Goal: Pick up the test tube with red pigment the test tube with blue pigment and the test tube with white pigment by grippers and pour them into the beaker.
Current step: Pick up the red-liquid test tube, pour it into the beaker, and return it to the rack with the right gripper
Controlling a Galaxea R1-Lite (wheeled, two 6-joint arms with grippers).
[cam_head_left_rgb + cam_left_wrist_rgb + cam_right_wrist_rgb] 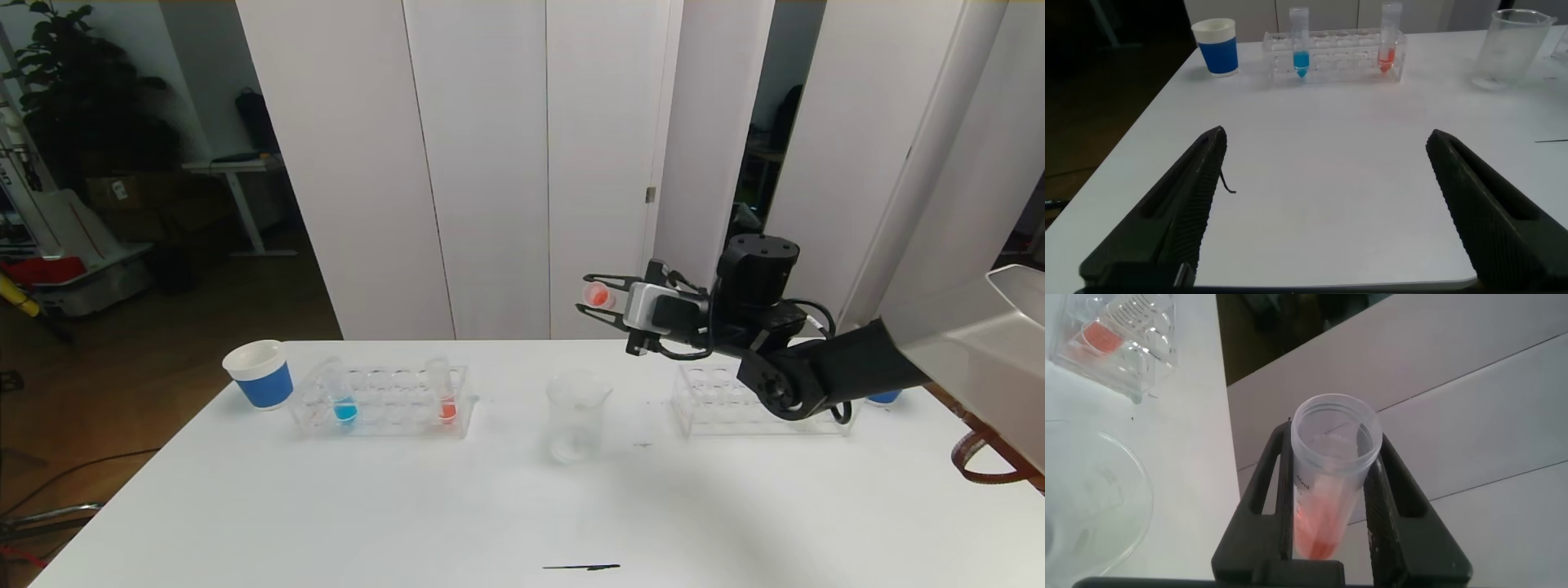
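My right gripper (592, 296) is shut on a clear test tube with red pigment (598, 296), held tipped on its side above and just right of the glass beaker (577, 415). In the right wrist view the tube (1327, 478) sits between the fingers (1266, 486), its open mouth outward and red liquid low inside. The tube with blue pigment (344, 398) and another red tube (445, 396) stand in the left rack (384, 403). My left gripper (1325, 143) is open and empty over the near table. No tube with white pigment shows.
A white-and-blue paper cup (260, 374) stands left of the left rack. A second clear rack (727, 400) sits right of the beaker, partly behind my right arm, with another blue cup (884, 397) behind it. A black mark (581, 566) lies near the table's front edge.
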